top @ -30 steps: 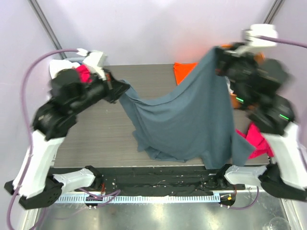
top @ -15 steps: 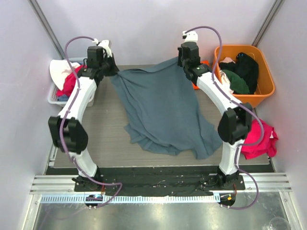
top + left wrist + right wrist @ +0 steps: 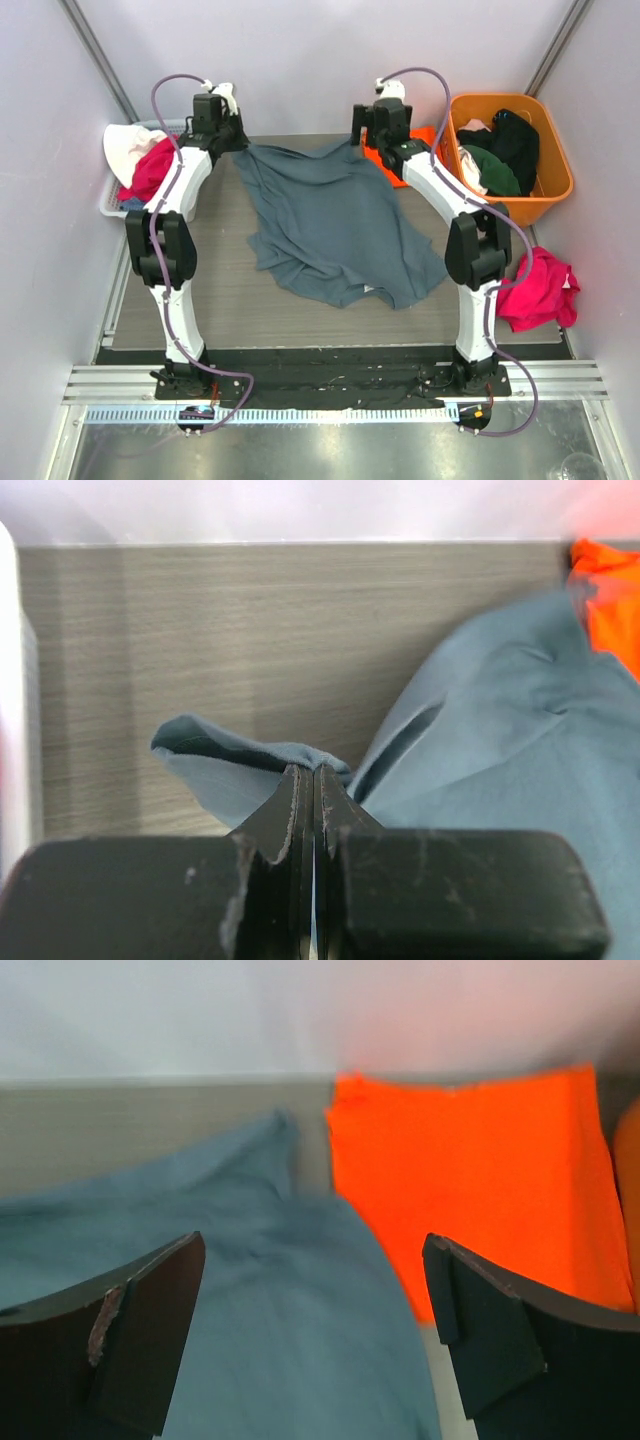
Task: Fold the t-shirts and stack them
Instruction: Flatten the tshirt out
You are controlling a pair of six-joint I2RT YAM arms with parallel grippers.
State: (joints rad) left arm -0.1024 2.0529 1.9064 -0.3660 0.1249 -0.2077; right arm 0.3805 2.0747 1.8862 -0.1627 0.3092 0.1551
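Letting go beside the orange t-shirt [image 3: 460, 1180], the right gripper [image 3: 312, 1250] now gapes empty; the left gripper [image 3: 313, 772] stays clenched on the blue-grey t-shirt [image 3: 335, 220], spread for folding.

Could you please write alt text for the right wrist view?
The right end effector hangs open over the blue-grey t-shirt, gripping nothing. Beyond it, the orange t-shirt lies flat on the wood-grain table.

Blue-grey t-shirt [image 3: 335, 225]: matt, creased cloth. Orange t-shirt [image 3: 470, 1170]: matt cloth. Table [image 3: 195, 275]: grey wood-grain, dull finish. Orange tub [image 3: 525, 211]: smooth plastic.
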